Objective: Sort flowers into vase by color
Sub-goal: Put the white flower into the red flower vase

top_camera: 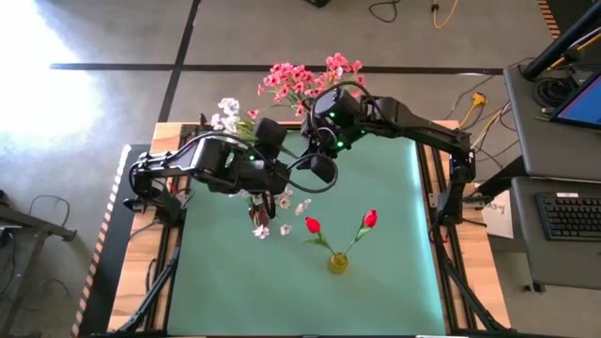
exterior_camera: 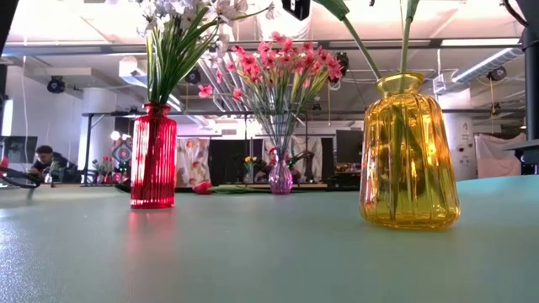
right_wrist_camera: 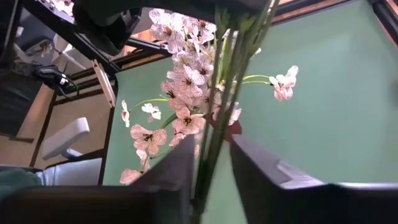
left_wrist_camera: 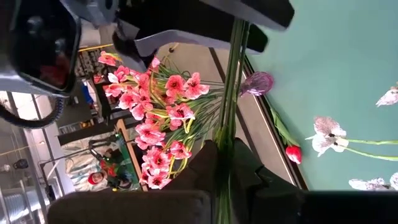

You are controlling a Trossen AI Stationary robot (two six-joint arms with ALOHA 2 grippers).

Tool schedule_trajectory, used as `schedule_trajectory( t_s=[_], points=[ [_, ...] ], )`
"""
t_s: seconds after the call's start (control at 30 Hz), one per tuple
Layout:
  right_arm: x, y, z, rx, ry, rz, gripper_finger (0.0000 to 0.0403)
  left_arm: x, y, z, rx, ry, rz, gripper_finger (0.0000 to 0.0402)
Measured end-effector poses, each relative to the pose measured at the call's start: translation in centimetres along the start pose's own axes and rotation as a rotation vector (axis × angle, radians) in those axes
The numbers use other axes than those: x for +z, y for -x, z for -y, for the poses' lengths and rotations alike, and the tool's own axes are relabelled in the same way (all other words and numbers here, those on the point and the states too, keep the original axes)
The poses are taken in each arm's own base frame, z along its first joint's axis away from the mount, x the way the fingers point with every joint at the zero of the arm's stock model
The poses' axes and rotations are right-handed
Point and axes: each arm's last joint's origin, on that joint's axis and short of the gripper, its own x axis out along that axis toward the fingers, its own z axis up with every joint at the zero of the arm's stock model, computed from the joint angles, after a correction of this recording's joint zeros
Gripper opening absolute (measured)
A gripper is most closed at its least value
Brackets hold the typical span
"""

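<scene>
A bunch of white sprays (top_camera: 272,211) on thin green stems hangs above the green mat, between both arms at the table's middle. My left gripper (top_camera: 282,174) is shut on its stems and my right gripper (top_camera: 319,167) is still closing around them. A red vase (exterior_camera: 153,156) holds white blossoms. A purple vase (exterior_camera: 280,178) holds pink blossoms (top_camera: 305,80). A yellow vase (exterior_camera: 409,151) at the near side holds two red buds (top_camera: 340,225). One red bud (left_wrist_camera: 293,154) lies on the mat near the far edge. My left gripper pinches the green stems (left_wrist_camera: 225,155) of the white bunch between its two fingers, which lie across them. The stems run on to the other gripper. The bunch is lifted clear of the mat. My right gripper is closing on the same bundle of stems (right_wrist_camera: 210,149) between its two fingers, across the stems. White blossoms (right_wrist_camera: 186,118) spread beyond the fingers. The bunch is clear of the table.
The red vase (top_camera: 225,117) stands left of the mat's middle, and the purple vase at the mat's far edge, behind both grippers. The yellow vase (top_camera: 338,261) stands toward the near edge. Bare mat (top_camera: 394,216) lies to the right and near left. People show in the room beyond.
</scene>
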Motion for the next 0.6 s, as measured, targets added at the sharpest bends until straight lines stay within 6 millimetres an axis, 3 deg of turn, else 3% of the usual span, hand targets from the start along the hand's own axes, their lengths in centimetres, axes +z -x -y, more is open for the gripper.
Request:
schedule_trajectory(
  t_s=[0.17,0.43,0.6],
  points=[
    [0.1,0.1,0.0,-0.002,0.021,0.007,0.0021,0.0,0.0,-0.2,0.065,0.029,-0.039,0.0031],
    [0.0,0.5,-0.2,-0.01,0.055,0.008,0.0013,0.4,0.3,-0.8,0.116,0.114,-0.002,0.0128],
    [0.0,1.4,-0.5,-0.033,0.106,0.022,0.0012,-0.4,1.6,-1.2,0.124,0.183,0.047,0.0174]
  ],
)
